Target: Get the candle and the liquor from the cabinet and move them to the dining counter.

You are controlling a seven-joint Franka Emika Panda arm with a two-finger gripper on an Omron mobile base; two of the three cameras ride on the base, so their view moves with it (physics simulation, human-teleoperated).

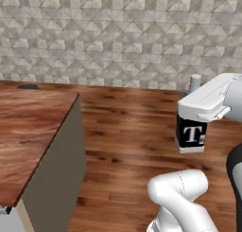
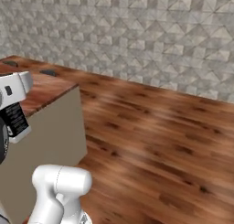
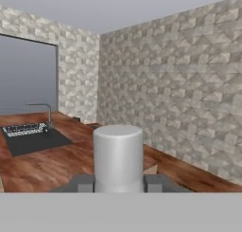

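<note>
Between the jaws (image 3: 118,183) sits the liquor (image 1: 191,134), clamped at its neck with the white cap rising above the fingertips (image 3: 84,182); its black body hangs below the hand, over the wood floor (image 1: 132,131), right of the dining tabletop (image 1: 28,131) with its black sink (image 3: 33,138).
</note>
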